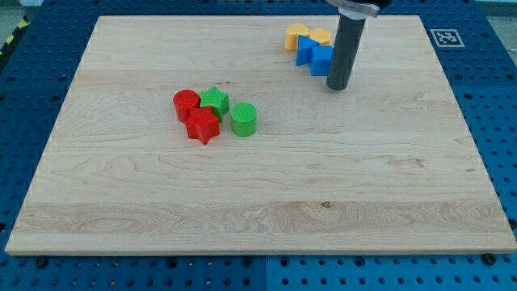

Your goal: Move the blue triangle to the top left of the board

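Sitting w/ my tip (338,86) just right of blue triangle (305,51).

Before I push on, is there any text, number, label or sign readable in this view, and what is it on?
No readable words or numbers anywhere.
Square black-and-white marker at the wooden board's top right corner: a coded pattern, no letters.
Yellow-and-black striped tape at the view's left edge: stripes only.
Blocks and my tip: unmarked.

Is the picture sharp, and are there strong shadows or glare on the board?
In the camera view, the board is evenly lit with no glare; the red and green blocks look sharp with only faint shadows; my tip is sharp beside the blue blocks.
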